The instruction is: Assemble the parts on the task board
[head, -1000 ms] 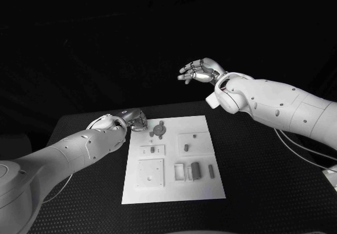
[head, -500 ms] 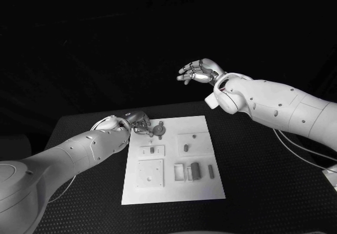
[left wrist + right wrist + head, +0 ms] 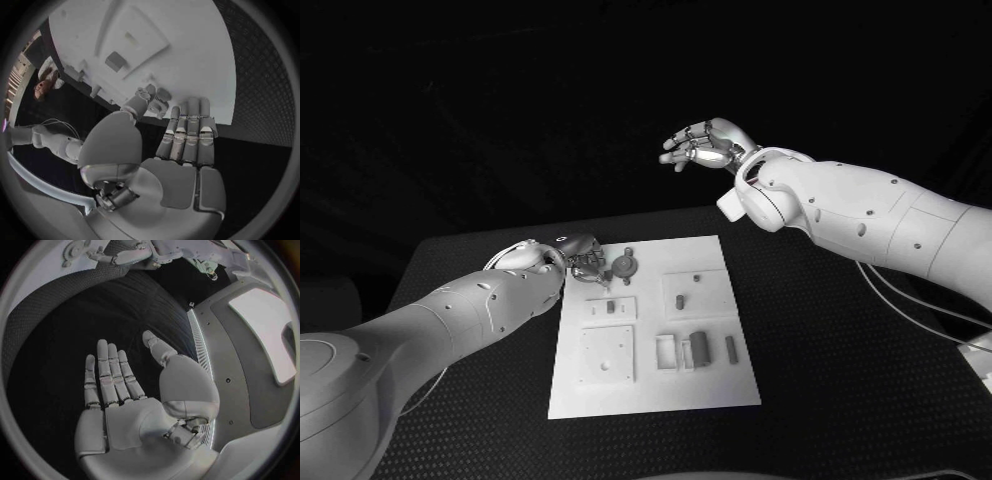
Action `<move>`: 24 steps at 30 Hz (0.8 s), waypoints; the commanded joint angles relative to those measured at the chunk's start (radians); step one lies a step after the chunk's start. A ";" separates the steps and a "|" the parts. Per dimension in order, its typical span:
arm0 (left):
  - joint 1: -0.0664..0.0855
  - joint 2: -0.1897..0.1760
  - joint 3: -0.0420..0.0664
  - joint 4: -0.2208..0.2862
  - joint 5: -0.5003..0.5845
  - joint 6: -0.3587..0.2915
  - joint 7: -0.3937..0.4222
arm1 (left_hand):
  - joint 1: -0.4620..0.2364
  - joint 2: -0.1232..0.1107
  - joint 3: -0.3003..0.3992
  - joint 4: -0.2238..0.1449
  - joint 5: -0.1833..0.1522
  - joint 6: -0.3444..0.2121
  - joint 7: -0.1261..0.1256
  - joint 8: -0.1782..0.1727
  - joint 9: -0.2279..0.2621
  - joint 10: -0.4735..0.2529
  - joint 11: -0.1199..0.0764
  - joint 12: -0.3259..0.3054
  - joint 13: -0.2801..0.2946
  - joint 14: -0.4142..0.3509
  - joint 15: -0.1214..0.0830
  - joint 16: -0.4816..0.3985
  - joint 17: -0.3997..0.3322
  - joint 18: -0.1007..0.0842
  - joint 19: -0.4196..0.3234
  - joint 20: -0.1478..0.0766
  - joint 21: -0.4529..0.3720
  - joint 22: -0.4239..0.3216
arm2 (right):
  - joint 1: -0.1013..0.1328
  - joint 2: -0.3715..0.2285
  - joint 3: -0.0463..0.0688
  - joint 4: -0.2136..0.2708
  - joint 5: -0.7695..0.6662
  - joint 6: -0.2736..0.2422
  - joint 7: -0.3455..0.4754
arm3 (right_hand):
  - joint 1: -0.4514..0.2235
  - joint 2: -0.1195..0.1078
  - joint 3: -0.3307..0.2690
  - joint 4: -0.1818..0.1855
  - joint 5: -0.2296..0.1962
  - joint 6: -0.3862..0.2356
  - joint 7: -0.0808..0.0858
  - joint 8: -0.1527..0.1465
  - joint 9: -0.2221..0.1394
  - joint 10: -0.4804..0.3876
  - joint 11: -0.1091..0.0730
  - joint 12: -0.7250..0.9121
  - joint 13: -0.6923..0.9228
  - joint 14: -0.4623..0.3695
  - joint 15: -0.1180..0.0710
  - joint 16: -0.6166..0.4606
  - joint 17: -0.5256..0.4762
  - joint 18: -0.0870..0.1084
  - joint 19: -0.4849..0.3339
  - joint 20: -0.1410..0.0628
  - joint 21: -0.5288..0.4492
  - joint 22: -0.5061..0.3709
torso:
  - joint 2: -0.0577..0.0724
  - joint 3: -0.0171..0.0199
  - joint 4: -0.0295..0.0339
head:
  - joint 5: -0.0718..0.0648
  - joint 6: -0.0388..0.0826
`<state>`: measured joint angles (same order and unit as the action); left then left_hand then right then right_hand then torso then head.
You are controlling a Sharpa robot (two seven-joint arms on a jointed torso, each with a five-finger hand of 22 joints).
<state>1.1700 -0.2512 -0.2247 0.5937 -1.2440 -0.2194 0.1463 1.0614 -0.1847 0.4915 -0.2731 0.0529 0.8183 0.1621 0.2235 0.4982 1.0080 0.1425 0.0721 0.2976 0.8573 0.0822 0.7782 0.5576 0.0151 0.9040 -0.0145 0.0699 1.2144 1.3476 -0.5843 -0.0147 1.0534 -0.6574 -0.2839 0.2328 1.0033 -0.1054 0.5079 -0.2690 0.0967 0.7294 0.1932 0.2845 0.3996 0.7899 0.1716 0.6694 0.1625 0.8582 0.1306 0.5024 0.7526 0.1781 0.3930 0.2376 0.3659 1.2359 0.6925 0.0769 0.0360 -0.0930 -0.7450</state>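
Where left hand fingers cover the part, contact is unclear.

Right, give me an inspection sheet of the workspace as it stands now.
Surface: black table with a dimpled top; the white task board lies in its middle.
Job's things: small grey parts sit in recesses on the board; a round part with a stem lies near the board's far edge.
Clutter: nothing seen.
Hands: left hand is low at the board's far left corner, fingers reaching over the edge by the round part; whether it holds anything cannot be told. Right hand is raised beyond the table, fingers apart, holding nothing.
Cables: thin cable runs under the right arm to the table's right side.
Surroundings: mostly dark, a person in the background.
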 commanded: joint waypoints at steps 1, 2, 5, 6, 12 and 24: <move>-0.012 0.004 -0.005 0.001 -0.021 0.049 -0.005 | 0.008 0.005 0.006 0.001 -0.001 0.012 -0.002 0.009 0.002 0.011 -0.002 0.005 0.005 -0.010 0.000 0.003 0.002 -0.005 -0.007 -0.003 -0.002 0.001 | 0.000 0.001 0.001 0.000 -0.002 0.009 0.007 | -0.005 0.006 0.001 0.006 -0.001 -0.008 0.041 0.003 -0.002 -0.003 -0.001 0.006 -0.002 0.008 -0.001 -0.003 -0.001 -0.016 0.002 0.000 -0.005 0.001 | 0.000 -0.0007 0.0012 | -0.002 -0.001; -0.013 0.005 -0.005 0.000 -0.021 0.046 -0.004 | 0.009 0.009 0.006 0.000 -0.001 0.016 -0.004 0.012 0.003 0.015 -0.003 0.006 0.007 -0.009 0.000 0.004 0.002 -0.004 -0.007 -0.003 -0.002 0.002 | 0.000 0.002 0.001 0.000 -0.002 0.009 0.007 | -0.005 0.006 0.001 0.006 -0.001 -0.008 0.041 0.003 -0.002 -0.003 -0.001 0.006 -0.002 0.008 -0.001 -0.003 -0.001 -0.016 0.002 0.000 -0.005 0.001 | 0.000 -0.0006 0.0012 | -0.002 -0.001; -0.016 0.008 -0.005 -0.003 -0.020 0.039 0.001 | 0.013 0.024 0.007 -0.003 -0.001 0.030 -0.012 0.021 0.006 0.024 -0.008 0.009 0.012 -0.008 -0.002 0.006 0.003 -0.004 -0.005 -0.004 -0.001 0.003 | 0.000 0.005 0.001 -0.001 -0.002 0.009 0.008 | -0.005 0.007 0.001 0.006 -0.001 -0.008 0.041 0.003 -0.002 -0.003 -0.001 0.006 -0.002 0.008 -0.001 -0.003 -0.001 -0.016 0.002 0.000 -0.005 0.001 | 0.000 -0.0006 0.0000 | -0.002 -0.001; -0.017 0.010 -0.005 -0.004 -0.020 0.038 0.002 | 0.013 0.028 0.007 -0.003 -0.001 0.032 -0.013 0.023 0.006 0.025 -0.009 0.010 0.013 -0.007 -0.002 0.007 0.003 -0.004 -0.004 -0.004 -0.001 0.004 | 0.000 0.006 0.001 -0.002 -0.002 0.010 0.008 | -0.005 0.007 0.001 0.006 -0.001 -0.008 0.041 0.003 -0.002 -0.003 -0.001 0.006 -0.002 0.008 -0.001 -0.003 -0.001 -0.016 0.002 0.000 -0.005 0.001 | 0.000 -0.0004 0.0001 | -0.003 0.000; -0.025 0.016 -0.006 -0.007 -0.020 0.032 0.006 | 0.023 0.051 0.010 -0.010 -0.001 0.048 -0.023 0.033 0.008 0.040 -0.018 0.013 0.021 -0.003 -0.005 0.010 0.004 -0.003 0.000 -0.007 0.000 0.005 | 0.000 0.009 0.001 -0.003 -0.002 0.010 0.008 | -0.005 0.007 0.001 0.006 -0.001 -0.008 0.041 0.004 -0.002 -0.003 -0.001 0.006 -0.002 0.008 -0.001 -0.003 -0.001 -0.016 0.003 0.000 -0.005 0.002 | 0.000 -0.0003 0.0001 | -0.005 -0.002; -0.035 0.027 -0.008 -0.016 -0.020 0.017 -0.001 | 0.019 0.051 0.005 -0.009 -0.002 0.070 -0.021 0.044 0.007 0.071 -0.016 0.026 0.041 0.004 -0.007 0.013 0.005 -0.004 0.008 -0.009 0.000 0.008 | 0.000 0.011 0.001 -0.003 -0.002 0.010 0.007 | -0.006 0.007 0.000 0.007 -0.001 -0.008 0.041 0.004 -0.002 -0.003 -0.001 0.006 -0.003 0.008 -0.001 -0.004 -0.001 -0.016 0.003 0.000 -0.006 0.002 | 0.000 -0.0004 0.0007 | -0.009 -0.005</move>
<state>1.1561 -0.2298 -0.2246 0.5726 -1.2496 -0.2620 0.1560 1.0869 -0.1394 0.4999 -0.2815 0.0529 0.8823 0.1409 0.2635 0.5049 1.0725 0.1271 0.0923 0.3381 0.8595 0.0801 0.7862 0.5612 0.0150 0.9078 -0.0182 0.0699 1.2208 1.3476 -0.5745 -0.0147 1.0500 -0.6573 -0.2834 0.2328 1.0034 -0.1054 0.5079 -0.2690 0.0967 0.7294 0.1932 0.2845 0.3987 0.7900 0.1716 0.6694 0.1607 0.8581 0.1306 0.5024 0.7527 0.1781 0.3930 0.2376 0.3660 1.2366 0.6927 0.0766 0.0363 -0.1011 -0.7486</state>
